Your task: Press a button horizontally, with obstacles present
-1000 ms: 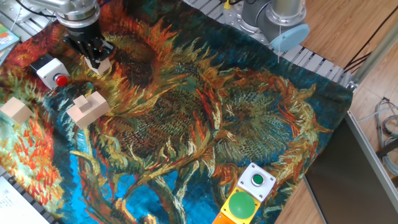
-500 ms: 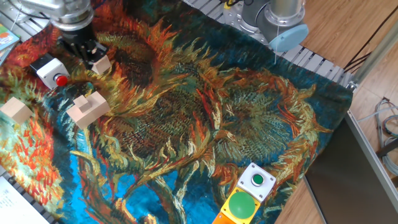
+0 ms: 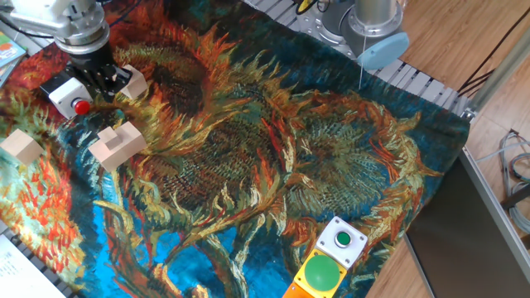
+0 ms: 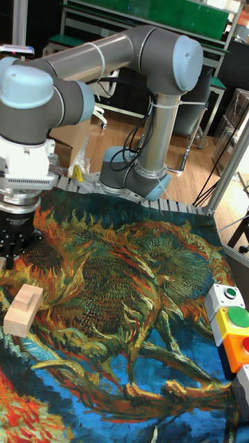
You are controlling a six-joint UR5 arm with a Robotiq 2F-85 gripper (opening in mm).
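The button [image 3: 81, 106] is a small red disc on the front face of a little white box [image 3: 65, 89] at the cloth's far left. My gripper [image 3: 101, 82] hangs with its black fingers low over the cloth, just right of and behind that box, between it and a small wooden cube [image 3: 136, 85]. No gap or contact between the fingertips can be made out. The larger notched block [image 3: 118, 145] lies in front of the button, and a second cube [image 3: 22, 146] sits further left. In the tall fixed view the gripper [image 4: 12, 250] stands behind the notched block [image 4: 23, 305].
A white box with a green button [image 3: 343, 240] and a green dome on a yellow box [image 3: 324, 272] stand at the cloth's near edge. The arm's base [image 3: 373, 25] is mounted behind the table. The sunflower cloth [image 3: 273, 157] covers the table.
My gripper has moved left, away from the small cube and down beside the white button box. The blocks and the button box have not moved.
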